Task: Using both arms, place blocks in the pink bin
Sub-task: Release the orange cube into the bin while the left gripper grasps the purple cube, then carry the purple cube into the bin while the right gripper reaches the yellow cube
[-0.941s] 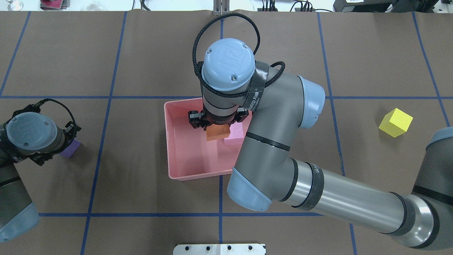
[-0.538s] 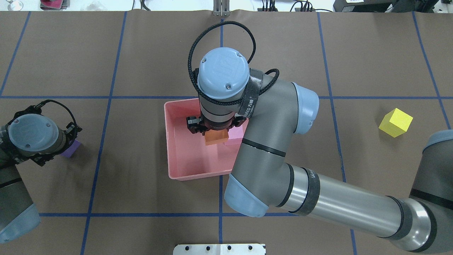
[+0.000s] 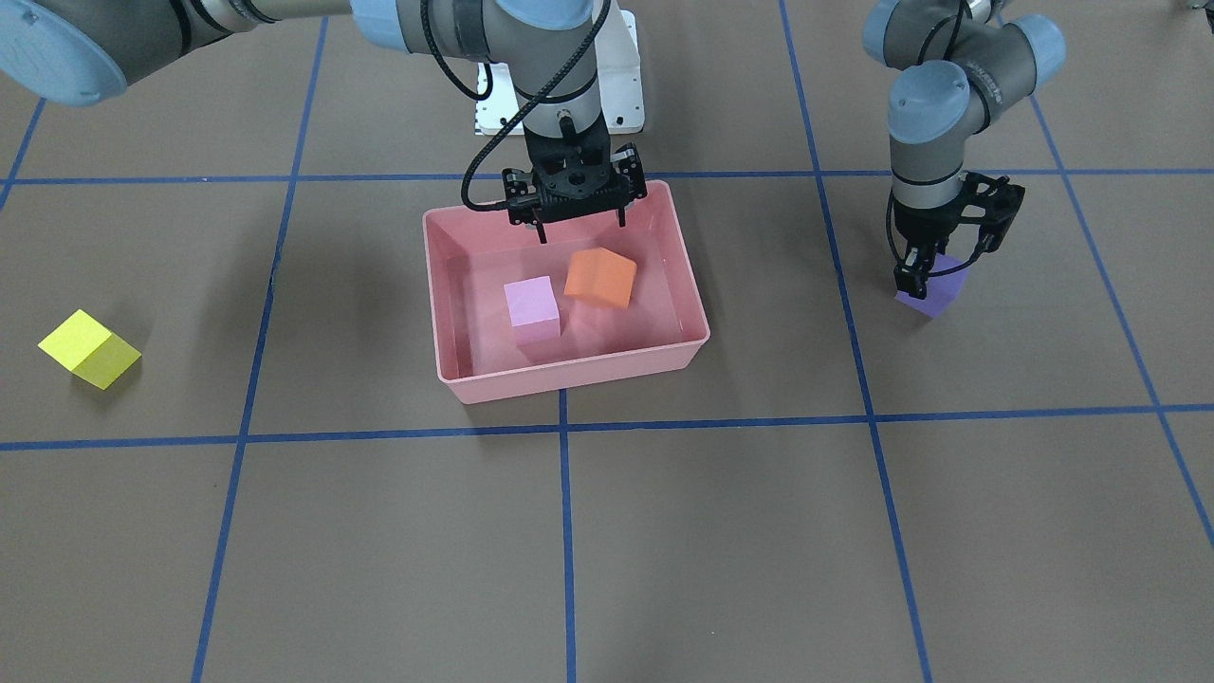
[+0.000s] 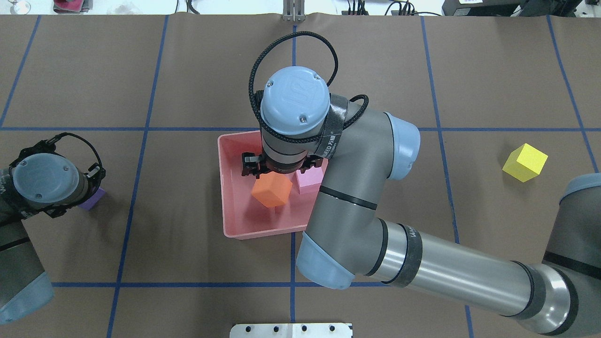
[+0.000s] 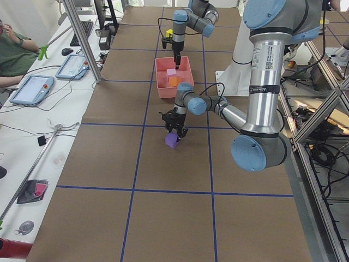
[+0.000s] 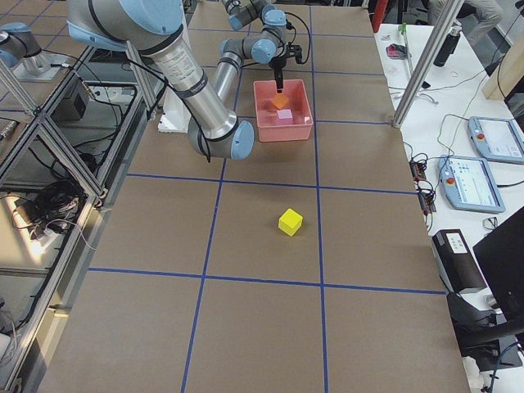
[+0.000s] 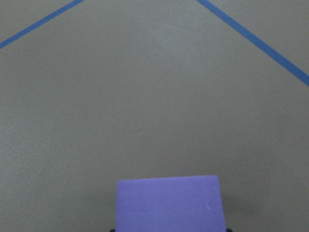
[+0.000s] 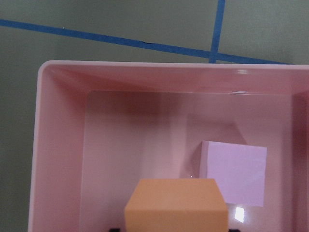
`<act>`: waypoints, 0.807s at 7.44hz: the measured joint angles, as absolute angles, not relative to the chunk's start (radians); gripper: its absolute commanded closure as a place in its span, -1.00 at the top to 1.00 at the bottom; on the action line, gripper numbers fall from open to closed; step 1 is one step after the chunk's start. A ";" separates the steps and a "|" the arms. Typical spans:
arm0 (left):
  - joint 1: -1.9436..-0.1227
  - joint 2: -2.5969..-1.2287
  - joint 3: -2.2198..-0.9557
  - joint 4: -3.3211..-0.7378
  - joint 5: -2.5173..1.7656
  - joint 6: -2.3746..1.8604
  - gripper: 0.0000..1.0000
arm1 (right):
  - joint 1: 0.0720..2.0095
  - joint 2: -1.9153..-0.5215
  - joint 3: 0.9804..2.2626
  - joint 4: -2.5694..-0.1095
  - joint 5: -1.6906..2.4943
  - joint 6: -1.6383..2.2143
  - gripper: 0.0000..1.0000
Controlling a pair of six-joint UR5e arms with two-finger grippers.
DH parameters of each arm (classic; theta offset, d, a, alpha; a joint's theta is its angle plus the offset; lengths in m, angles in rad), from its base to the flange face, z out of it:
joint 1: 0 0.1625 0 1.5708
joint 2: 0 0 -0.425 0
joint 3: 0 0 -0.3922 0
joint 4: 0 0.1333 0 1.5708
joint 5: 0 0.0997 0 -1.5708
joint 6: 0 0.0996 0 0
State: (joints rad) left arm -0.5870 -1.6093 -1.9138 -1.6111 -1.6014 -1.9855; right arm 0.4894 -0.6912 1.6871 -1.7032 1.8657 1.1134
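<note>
Below the right gripper [image 3: 580,228], the orange block [image 3: 600,277] had just dropped from its now wide, empty jaws into the bin [image 3: 569,384]. It was still falling, tilted, above the bin floor, about to make two blocks binned. The left gripper [image 3: 934,270] straddled the purple block [image 3: 934,298]; I could not tell whether it had gripped.

the pink bin [image 8: 58,145] is smooth, glossy plastic; the orange block [image 8: 176,203] and light-pink block [image 8: 234,171] look matt; the surface [image 3: 759,531] is matt brown paper.

orange cube [image 3: 600,277]; light-pink cube [image 3: 531,305]; purple cube [image 3: 934,296]; yellow cube [image 3: 90,349]; salmon bin [image 3: 569,379]; brown blue-gridded table [image 3: 759,531]
</note>
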 measured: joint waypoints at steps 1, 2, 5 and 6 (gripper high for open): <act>-0.588 -1.607 -1.925 -1.610 -1.587 -1.984 -1.00 | 0.490 -0.690 1.690 -1.699 1.866 1.120 1.00; -0.595 -1.602 -1.953 -1.602 -1.578 -1.975 -1.00 | 0.492 -0.689 1.697 -1.697 1.867 1.122 1.00; -0.719 -1.637 -2.100 -1.468 -1.625 -1.838 -1.00 | 0.531 -0.705 1.724 -1.724 1.872 1.131 1.00; -0.776 -1.700 -2.133 -1.406 -1.688 -1.789 -1.00 | 0.575 -0.738 1.751 -1.759 1.885 1.132 1.00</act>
